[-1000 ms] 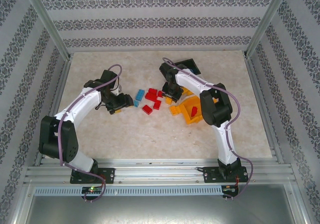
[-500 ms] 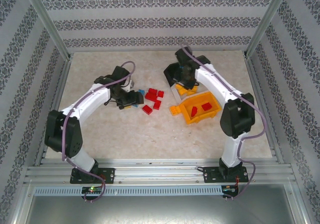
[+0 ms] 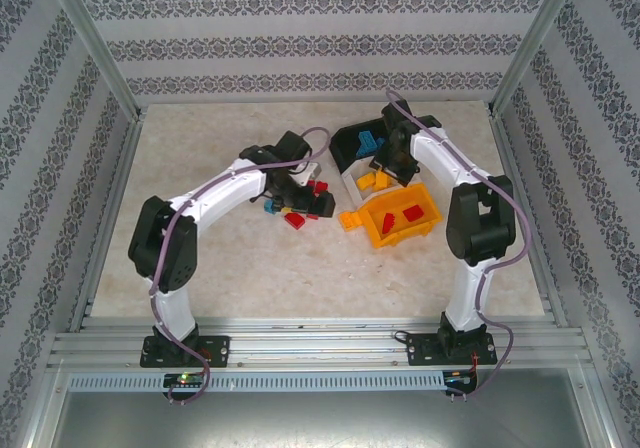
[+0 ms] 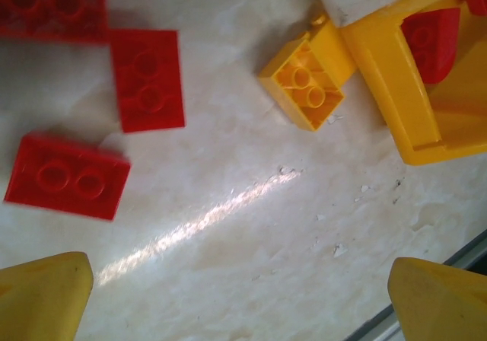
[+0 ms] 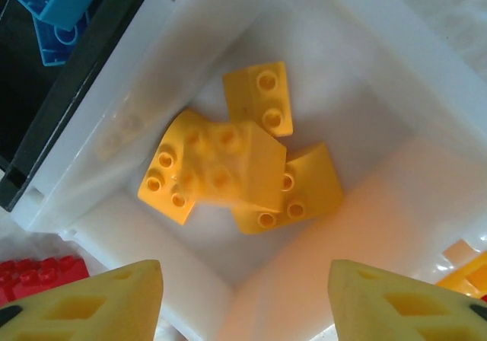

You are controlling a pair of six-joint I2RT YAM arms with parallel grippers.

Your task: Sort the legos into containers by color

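Hanging over the pale stone-look table [image 4: 228, 227], the left gripper [image 4: 243, 303] has its yellow fingertips [image 4: 42, 291] spread wide with nothing between them. Three small red plastic bricks [image 4: 147, 78] lie on the table at the upper left of that wrist picture. One small yellow plastic brick [image 4: 304, 82] lies upside down at the top middle. It touches a corner of the orange plastic bin [image 4: 403, 90], which has a red brick [image 4: 430, 40] inside. The right gripper [image 5: 247, 303] is partly open and empty too, above the white plastic bin [image 5: 358, 74], where a heap of yellow bricks [image 5: 221, 166] lies. The black plastic bin [image 5: 84, 71] at the upper left holds light blue bricks [image 5: 61, 6]. I think grabbing the yellow plastic brick could go wrong. It sits right against the orange bin, so a finger may bump that bin and shove it. The red bricks lie close together, so two might get pinched at once. From above, the left arm [image 3: 225, 186] covers some bricks in the middle of the picture, and I cannot tell how many. The black bin is cut off at the edge of the right wrist picture.
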